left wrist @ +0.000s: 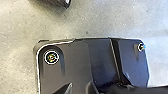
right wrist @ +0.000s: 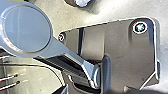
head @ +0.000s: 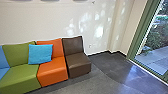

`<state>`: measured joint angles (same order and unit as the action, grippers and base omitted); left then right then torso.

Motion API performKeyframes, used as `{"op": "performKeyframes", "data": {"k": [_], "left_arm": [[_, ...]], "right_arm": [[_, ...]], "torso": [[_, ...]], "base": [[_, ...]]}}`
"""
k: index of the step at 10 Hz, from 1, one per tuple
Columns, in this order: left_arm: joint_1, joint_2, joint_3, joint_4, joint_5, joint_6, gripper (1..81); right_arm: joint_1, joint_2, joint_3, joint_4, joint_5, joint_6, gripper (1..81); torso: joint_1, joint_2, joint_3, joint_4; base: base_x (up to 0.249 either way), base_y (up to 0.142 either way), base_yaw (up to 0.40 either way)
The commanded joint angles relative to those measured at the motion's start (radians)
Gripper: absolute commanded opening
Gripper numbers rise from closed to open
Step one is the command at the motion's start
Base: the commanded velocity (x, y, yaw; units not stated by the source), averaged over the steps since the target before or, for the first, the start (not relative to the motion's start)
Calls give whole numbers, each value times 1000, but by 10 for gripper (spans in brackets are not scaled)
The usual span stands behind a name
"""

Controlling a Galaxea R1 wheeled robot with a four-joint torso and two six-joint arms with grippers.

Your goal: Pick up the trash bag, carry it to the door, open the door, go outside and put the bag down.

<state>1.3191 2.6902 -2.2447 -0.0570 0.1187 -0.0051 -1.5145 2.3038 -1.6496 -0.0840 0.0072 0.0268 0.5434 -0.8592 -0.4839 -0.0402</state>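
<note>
Item: step in hand. Judged an indoor passage on the carry-to-the-door leg; whether the bag is already picked up is uncertain.

Item: trash bag. Position cannot be told with confidence. A dark form (right wrist: 71, 2) with a pale patch (right wrist: 83, 2) lies at the edge of the right wrist view; whether either is part of the bag, I cannot tell.

Item: left pincer. Opening and contents: cannot tell.

Item: right pincer. Opening and contents: likewise cannot tell.

Item: seating, one row along the pale wall (head: 50, 22). Comprises a blue seat, a green seat (head: 20, 75), an orange seat (head: 53, 72) bearing a blue cushion (head: 40, 54), and a brown chair (head: 77, 60) at the end nearest the glazing.

Item: green-framed glazing (head: 141, 32), on the robot's right. Paving (head: 152, 58) and shrubs (head: 155, 38) beyond. Door or fixed pane: cannot tell.

Item: floor (head: 105, 83), grey, leading past the brown chair towards the glass.

Requirements of the next move, as judged: if it is a drive, a slow line clear of the brown chair and the frame; any load held off the floor and away from the base plate (left wrist: 75, 65); the way out identified before an arm reaches. Hazard: a loose bag snagging or dragging.
</note>
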Motion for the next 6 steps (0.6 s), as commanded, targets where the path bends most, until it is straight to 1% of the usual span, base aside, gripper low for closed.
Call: {"op": "performKeyframes", "data": {"k": [1, 2, 4, 5, 6], "left_arm": [[-80, -33, 25, -38, 71, -3, 811], [-96, -36, 25, -44, 74, -3, 811], [-136, -45, 25, -66, 122, -3, 811], [-149, -48, 25, -73, 124, -3, 811], [-165, -52, 25, -78, 124, -3, 811]], "right_arm": [[50, -90, 82, 23, -58, 5, 811], [55, -110, 96, 26, -58, 7, 811], [76, -143, 116, 49, -58, 5, 811], [88, -153, 120, 50, -58, 7, 811], [108, -166, 128, 62, -59, 5, 811]], "torso": [[63, -98, -91, 0], [86, -134, -126, 0], [131, -204, -193, 0], [216, -337, -317, 0], [180, -280, -168, 0]], "base": [[0, 0, 0], [0, 0, 0], [0, 0, 0], [0, 0, 0], [0, 0, 0]]}}
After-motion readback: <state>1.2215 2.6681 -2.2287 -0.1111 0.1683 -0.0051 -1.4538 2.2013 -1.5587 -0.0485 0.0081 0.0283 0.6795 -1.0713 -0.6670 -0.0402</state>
